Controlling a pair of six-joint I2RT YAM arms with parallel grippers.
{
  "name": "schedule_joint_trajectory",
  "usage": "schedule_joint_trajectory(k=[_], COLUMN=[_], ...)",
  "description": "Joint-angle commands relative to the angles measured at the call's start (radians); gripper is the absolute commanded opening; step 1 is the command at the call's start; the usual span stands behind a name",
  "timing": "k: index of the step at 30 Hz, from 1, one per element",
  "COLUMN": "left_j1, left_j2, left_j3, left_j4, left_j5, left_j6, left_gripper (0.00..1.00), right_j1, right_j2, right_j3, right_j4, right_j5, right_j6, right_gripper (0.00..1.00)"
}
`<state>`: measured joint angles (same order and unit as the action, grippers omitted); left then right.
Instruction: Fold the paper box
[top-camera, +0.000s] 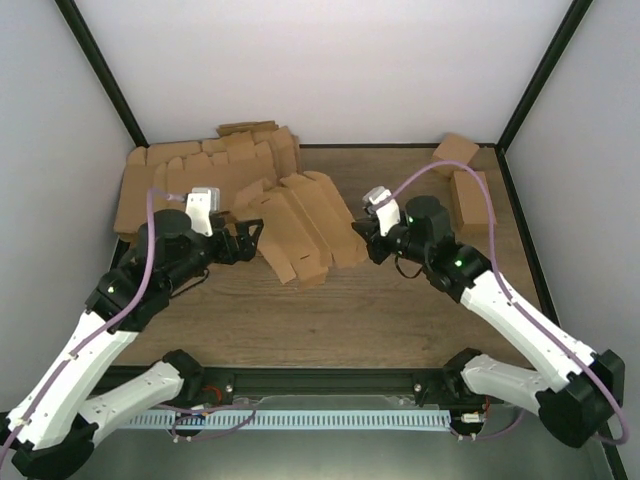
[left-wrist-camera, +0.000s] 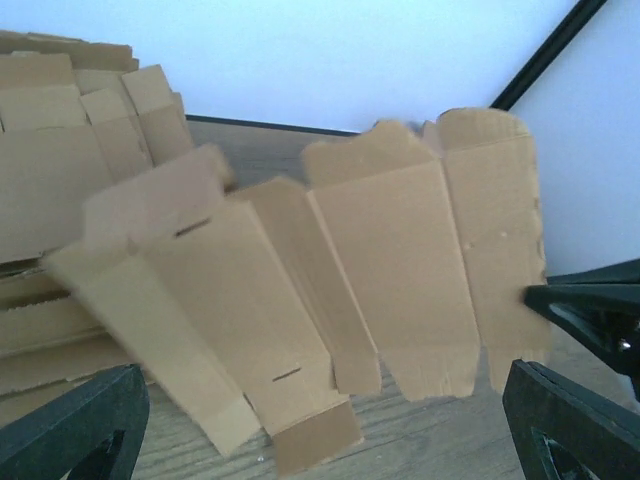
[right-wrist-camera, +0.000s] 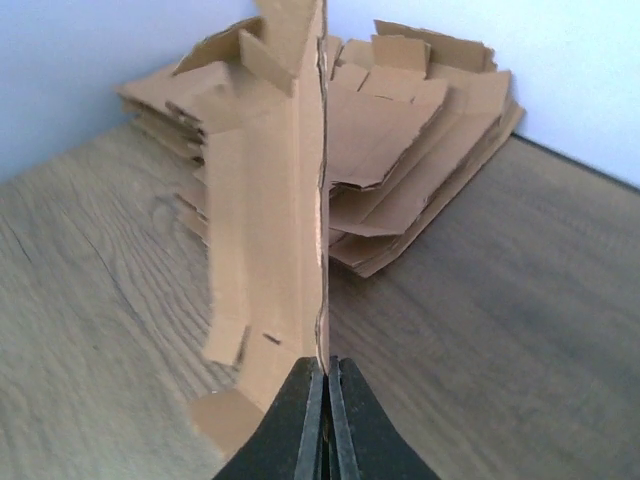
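Pinching the paper box (top-camera: 305, 228) blank by its right edge, your right gripper (top-camera: 362, 238) is clamped shut | blank sits mid-table, tilted up, left end near the pile of blanks (top-camera: 190, 180) | left gripper (top-camera: 245, 240) spread wide, empty, just beside left flaps | creases run far-to-near, so you'd fold from the left.

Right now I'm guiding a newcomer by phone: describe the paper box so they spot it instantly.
On the wooden table, find the big pile of flat cardboard blanks at the back left. Just right of it lies the paper box: a single blank creased into long panels, its edge pinched by the right tool.
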<state>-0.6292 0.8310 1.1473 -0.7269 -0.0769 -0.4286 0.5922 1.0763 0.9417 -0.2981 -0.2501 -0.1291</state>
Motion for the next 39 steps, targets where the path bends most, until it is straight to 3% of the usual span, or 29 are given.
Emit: schedule_joint_trajectory(k=[1, 6, 11, 14, 17, 22, 27, 31, 35, 39], left_j1=[0.006, 0.111, 0.357, 0.408, 0.409, 0.383, 0.29, 0.276, 0.256, 0.241], left_j2=[0.001, 0.04, 0.089, 0.148, 0.217, 0.329, 0.463, 0.524, 0.622, 0.706], left_j3=[-0.047, -0.129, -0.234, -0.291, -0.357, -0.441, -0.475, -0.519, -0.513, -0.503], left_j4=[-0.015, 0.033, 0.136, 0.216, 0.337, 0.517, 0.652, 0.79, 0.87, 0.944], left_j5=[-0.022, 0.1, 0.38, 0.48, 0.572, 0.648, 0.593, 0.603, 0.629, 0.631], left_j6=[-0.086, -0.094, -0.064, -0.062, -0.074, -0.096, -0.095, -0.111, -0.1, -0.09], left_gripper=[1.0, 1.0, 1.0, 1.0, 1.0, 0.91, 0.83, 0.81, 0.71, 0.7], right_j1=[-0.002, -0.002, -0.002, -0.002, -0.002, -0.002, -0.002, -0.002, -0.002, -0.001], right_j2=[-0.088, -0.19, -0.281, -0.31, -0.331, -0.354, -0.397, -0.418, -0.42, -0.414], right_j3=[-0.028, -0.106, -0.206, -0.236, -0.235, -0.206, -0.22, -0.217, -0.226, -0.233], right_j4=[-0.001, -0.014, -0.001, -0.027, -0.074, -0.181, -0.157, -0.161, -0.176, -0.183], right_j5=[0.053, 0.065, 0.049, 0.058, 0.084, 0.134, 0.086, 0.091, 0.086, 0.076], right_j6=[0.393, 0.583, 0.712, 0.747, 0.758, 0.758, 0.687, 0.666, 0.661, 0.65], right_gripper=[0.01, 0.01, 0.01, 0.01, 0.01, 0.01, 0.01, 0.01, 0.01, 0.01])
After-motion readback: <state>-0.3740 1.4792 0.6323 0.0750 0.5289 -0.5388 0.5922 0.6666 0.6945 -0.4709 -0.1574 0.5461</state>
